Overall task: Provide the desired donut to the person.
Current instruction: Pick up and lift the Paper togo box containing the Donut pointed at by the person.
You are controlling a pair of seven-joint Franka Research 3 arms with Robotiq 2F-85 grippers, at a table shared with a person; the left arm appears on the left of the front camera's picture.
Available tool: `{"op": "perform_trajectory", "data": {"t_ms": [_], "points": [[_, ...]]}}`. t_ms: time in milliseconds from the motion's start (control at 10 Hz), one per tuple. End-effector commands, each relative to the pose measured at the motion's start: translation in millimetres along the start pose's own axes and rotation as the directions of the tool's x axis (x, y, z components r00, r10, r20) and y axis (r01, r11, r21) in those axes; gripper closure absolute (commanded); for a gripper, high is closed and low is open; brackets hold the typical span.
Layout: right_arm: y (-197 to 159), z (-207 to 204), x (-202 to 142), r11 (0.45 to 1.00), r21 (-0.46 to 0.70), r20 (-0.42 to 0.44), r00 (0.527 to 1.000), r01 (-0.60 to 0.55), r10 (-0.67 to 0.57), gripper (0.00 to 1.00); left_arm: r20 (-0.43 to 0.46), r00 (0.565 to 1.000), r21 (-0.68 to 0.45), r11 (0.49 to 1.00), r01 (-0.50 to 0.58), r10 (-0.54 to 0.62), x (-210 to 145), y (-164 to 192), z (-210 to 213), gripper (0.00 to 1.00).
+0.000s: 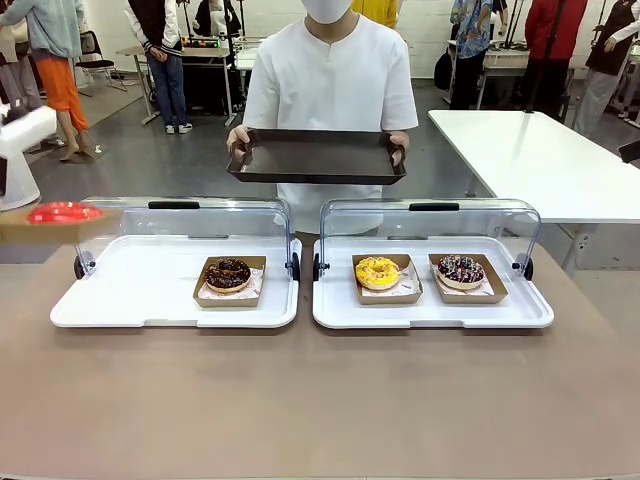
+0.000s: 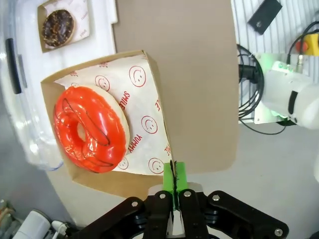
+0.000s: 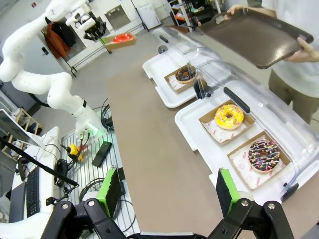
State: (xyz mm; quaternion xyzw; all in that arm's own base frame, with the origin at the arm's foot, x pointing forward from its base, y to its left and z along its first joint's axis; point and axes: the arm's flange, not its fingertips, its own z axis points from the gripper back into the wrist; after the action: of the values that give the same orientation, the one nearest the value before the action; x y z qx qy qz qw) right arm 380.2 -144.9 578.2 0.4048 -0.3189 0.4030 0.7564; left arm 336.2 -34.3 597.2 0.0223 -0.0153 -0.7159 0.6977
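Red-glazed donut [image 2: 91,128] in its cardboard tray [image 2: 144,99], aloft at the left of the tabletop [image 1: 320,400], its rim pinched in the clenched left gripper [image 2: 174,174]. Carry it level to the dark serving tray [image 1: 316,158] held by the person [image 1: 330,90], since an edge pinch may let it sag. Right gripper [image 3: 168,186] idle, jaws apart.

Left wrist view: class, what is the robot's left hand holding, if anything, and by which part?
The left hand is shut on the cardboard tray carrying the red donut, pinching its rim near a corner.
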Motion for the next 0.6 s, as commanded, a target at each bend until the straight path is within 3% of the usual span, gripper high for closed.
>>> {"op": "perform_trajectory", "data": {"t_ms": [0, 500], "points": [[0, 1, -1, 1.000, 0.003, 0.003, 1.000, 0.001, -0.001, 0.00, -0.010, 1.000, 0.000, 1.000, 0.000, 0.000, 16, 13, 24, 1.00], [0, 1, -1, 1.000, 0.003, 0.003, 1.000, 0.001, -0.001, 0.00, -0.001, 1.000, 0.014, 1.000, 0.025, -0.025, 25, 14, 34, 1.00]]}}
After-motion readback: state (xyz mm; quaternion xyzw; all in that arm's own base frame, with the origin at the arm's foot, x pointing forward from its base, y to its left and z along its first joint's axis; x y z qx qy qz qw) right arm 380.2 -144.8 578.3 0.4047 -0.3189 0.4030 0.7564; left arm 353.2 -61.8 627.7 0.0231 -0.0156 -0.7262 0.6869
